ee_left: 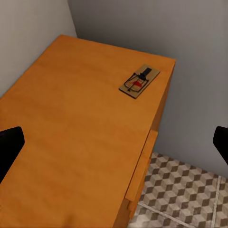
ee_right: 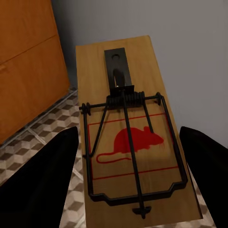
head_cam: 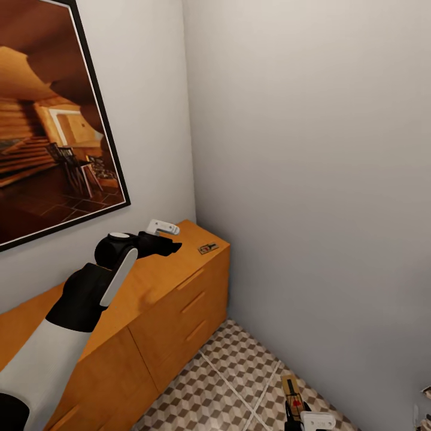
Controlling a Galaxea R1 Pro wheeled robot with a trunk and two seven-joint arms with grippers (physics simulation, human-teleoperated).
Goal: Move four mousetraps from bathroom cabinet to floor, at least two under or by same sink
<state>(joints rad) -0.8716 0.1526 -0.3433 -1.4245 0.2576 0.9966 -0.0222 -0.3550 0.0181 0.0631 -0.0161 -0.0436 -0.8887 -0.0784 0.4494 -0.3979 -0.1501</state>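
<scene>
right jaws (ee_right: 124, 156) clamp a flat tan wooden mousetrap (ee_right: 130, 137) above the cube-patterned tile floor (head_cam: 230, 383).
its long axis runs along the fingers; left jaws (ee_left: 114, 142) spread wide over the orange-tan wooden cabinet (ee_left: 71, 123), where a second mousetrap (ee_left: 139, 81) lies near the far corner.

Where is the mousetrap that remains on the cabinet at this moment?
In the head view, the mousetrap lies flat on the cabinet top, near its far right corner by the wall, just beyond the left gripper.

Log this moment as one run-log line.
left gripper: open, above cabinet | mousetrap: on cabinet top | right gripper: holding second mousetrap above bathroom floor
</scene>
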